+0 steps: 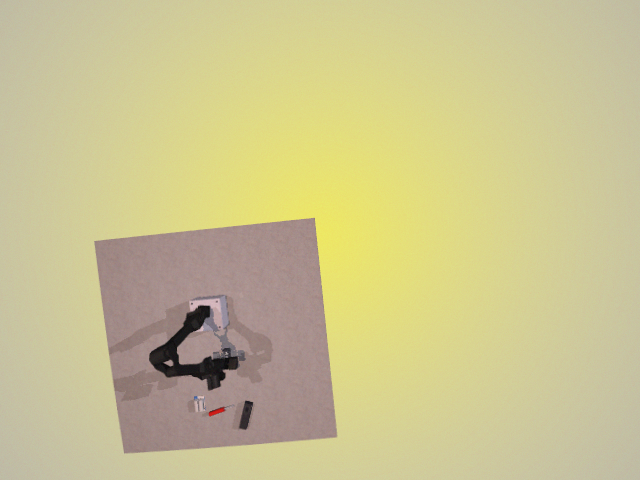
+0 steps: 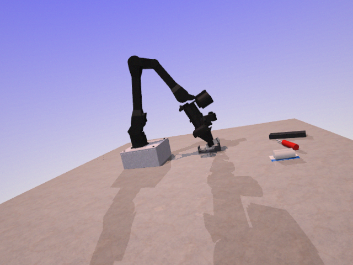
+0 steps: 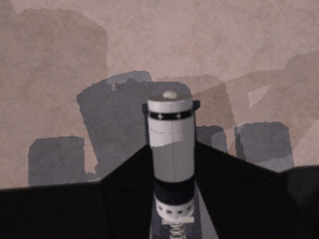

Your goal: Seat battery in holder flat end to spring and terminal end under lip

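The white battery (image 3: 172, 164) with dark bands is between the fingers of my gripper (image 3: 170, 150) (image 2: 210, 145), which is shut on it. In the wrist view its terminal end points up the picture and its flat end is just above the spring (image 3: 176, 230). The dark holder (image 2: 218, 148) (image 3: 196, 106) is under the battery, which hides most of it. In the exterior view the battery looks tilted, with its terminal end higher, at the holder's right end. Whether it touches the spring or the lip cannot be told.
A white cylinder pack (image 1: 199, 404) (image 2: 284, 154) on a blue and white card, a red screwdriver (image 1: 217, 411) (image 2: 289, 144) and a long black block (image 1: 246, 414) (image 2: 287, 134) lie beyond the holder from the arm's pale base (image 1: 219, 313) (image 2: 139, 157).
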{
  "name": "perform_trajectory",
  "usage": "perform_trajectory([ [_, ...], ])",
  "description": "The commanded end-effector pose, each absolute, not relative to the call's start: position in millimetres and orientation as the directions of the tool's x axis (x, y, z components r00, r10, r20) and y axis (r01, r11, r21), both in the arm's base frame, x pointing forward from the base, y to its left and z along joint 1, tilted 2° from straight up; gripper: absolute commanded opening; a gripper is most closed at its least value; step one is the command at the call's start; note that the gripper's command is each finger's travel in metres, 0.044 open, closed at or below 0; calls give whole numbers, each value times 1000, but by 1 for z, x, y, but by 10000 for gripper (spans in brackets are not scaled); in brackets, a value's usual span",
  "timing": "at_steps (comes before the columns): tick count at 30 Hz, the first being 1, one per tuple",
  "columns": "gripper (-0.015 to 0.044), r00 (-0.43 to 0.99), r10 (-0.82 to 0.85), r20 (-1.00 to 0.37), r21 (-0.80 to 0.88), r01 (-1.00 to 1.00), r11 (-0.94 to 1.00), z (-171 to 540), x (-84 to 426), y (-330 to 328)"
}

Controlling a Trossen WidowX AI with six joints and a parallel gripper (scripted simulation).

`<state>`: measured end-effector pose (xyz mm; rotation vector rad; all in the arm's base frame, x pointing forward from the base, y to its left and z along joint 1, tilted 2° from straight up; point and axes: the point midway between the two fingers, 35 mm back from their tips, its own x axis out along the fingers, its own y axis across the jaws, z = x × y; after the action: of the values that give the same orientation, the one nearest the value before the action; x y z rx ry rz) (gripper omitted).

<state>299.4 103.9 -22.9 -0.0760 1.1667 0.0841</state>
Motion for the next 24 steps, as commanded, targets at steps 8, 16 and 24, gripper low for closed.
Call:
perform_trajectory([
  [8,71,452,30,-891,-17,-101,995,-27,295,102],
  [16,71,492,36,-870,-16,-100,995,-28,292,102],
  [24,71,492,37,-870,-14,-101,995,-30,286,101],
])
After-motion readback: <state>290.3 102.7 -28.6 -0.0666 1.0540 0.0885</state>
